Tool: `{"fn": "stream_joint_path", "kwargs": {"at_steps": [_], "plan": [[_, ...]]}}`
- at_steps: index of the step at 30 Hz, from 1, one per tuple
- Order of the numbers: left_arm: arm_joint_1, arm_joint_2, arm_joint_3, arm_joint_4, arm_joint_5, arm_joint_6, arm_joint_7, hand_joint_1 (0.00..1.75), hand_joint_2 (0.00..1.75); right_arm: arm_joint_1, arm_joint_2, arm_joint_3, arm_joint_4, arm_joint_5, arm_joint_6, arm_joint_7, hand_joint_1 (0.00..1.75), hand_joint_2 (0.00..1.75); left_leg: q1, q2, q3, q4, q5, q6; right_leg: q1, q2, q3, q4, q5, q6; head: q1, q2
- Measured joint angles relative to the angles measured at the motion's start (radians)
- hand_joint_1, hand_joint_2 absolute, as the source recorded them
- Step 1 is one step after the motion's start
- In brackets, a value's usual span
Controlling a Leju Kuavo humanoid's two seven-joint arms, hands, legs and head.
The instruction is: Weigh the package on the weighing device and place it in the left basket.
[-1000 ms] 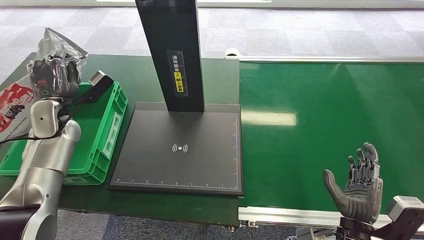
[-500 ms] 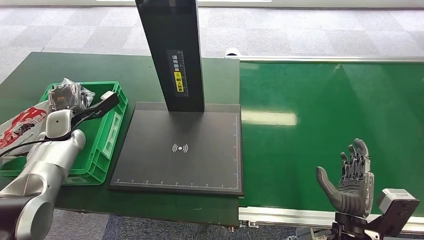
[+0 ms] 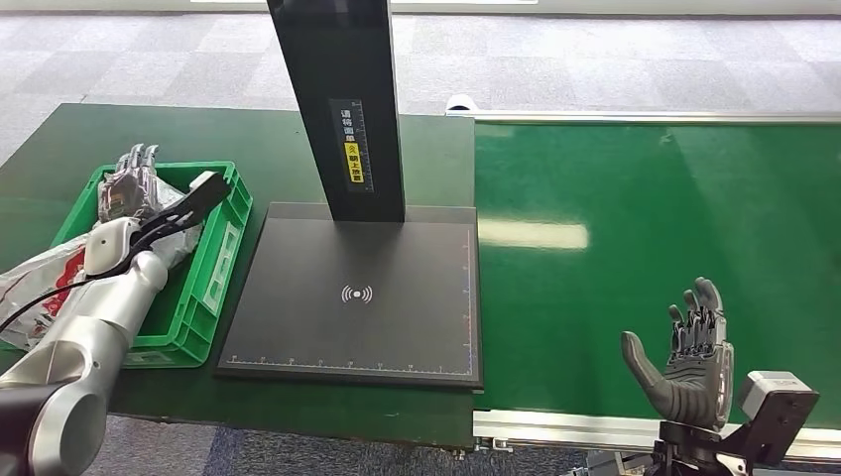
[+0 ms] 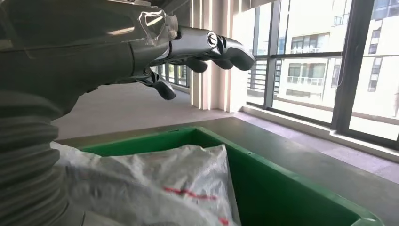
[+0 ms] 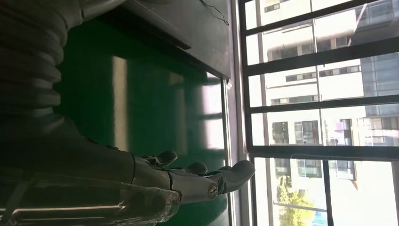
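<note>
Down comes the crinkled white plastic mailer bag with red print: half a second ago my left hand was still clutching it above the green slotted plastic crate, and now the fingers have spread and lifted off, released, holding nothing. I see the bag lying partly in the crate, its near end draped over the crate's outer rim and onto the green table. In the left wrist view the bag sits slack below the open fingers, touching nothing of the hand. My right hand hovers open-palmed over the green conveyor belt, empty. I judge the drop nearly done; to finish well I'd raise the left hand straight up so no finger snags the film, then check the overhanging end. Its long axis seems to run from the crate outward and toward me, red-printed end outermost. Black weighing platform with its upright post stands bare.
</note>
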Motion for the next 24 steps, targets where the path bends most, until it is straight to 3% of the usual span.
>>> {"fn": "stream_joint_path", "kwargs": {"at_steps": [6, 10, 14, 18, 20, 24], "plan": [[-0.001, -0.004, 0.041, -0.003, 0.106, -0.026, -0.061, 0.0, 1.75, -0.002, 0.0, 0.0, 0.007, 0.001, 0.001, 0.0, 0.0, 1.75, 0.0, 0.0, 0.0, 0.0, 0.0, 0.0, 0.0, 0.0, 0.0, 0.0, 0.0, 0.0, 0.0, 0.0], [0.002, -0.011, 0.068, -0.021, 0.247, -0.09, -0.142, 0.0, 1.75, -0.002, 0.0, 0.0, 0.009, 0.001, 0.002, -0.002, 0.0, 1.75, 0.0, 0.0, 0.0, 0.0, 0.0, 0.0, 0.0, 0.0, 0.0, 0.0, 0.0, 0.0, 0.0, 0.0], [0.043, -0.039, 0.101, -0.1, 0.577, -0.25, -0.263, 0.0, 1.75, -0.001, 0.0, -0.002, 0.01, 0.002, 0.011, -0.01, 0.0, 1.75, 0.0, 0.0, 0.0, 0.0, 0.0, 0.0, 0.0, 0.0, 0.0, 0.0, 0.0, 0.0, 0.0, 0.0], [0.171, -0.075, 0.108, -0.283, 1.076, -0.489, -0.318, 0.0, 1.75, 0.001, 0.0, -0.003, 0.015, 0.0, 0.031, -0.013, 0.0, 1.75, -0.001, 0.002, 0.0, 0.0, 0.0, 0.0, -0.001, 0.001, 0.0, 0.0, 0.0, 0.0, 0.0, 0.0], [0.235, -0.084, 0.092, -0.37, 1.252, -0.544, -0.323, 0.0, 1.75, 0.002, 0.0, -0.003, 0.018, -0.002, 0.041, -0.013, 0.0, 1.75, -0.001, 0.002, 0.0, 0.0, -0.001, 0.0, -0.001, 0.002, -0.001, 0.0, 0.0, 0.0, 0.0, 0.0], [0.301, -0.091, 0.067, -0.449, 1.39, -0.581, -0.329, 0.0, 1.75, 0.004, 0.001, -0.002, 0.02, -0.002, 0.049, -0.01, 0.0, 1.75, -0.001, 0.002, 0.0, 0.0, -0.001, 0.0, -0.001, 0.002, -0.001, 0.0, 0.0, 0.0, 0.0, 0.0]]}}
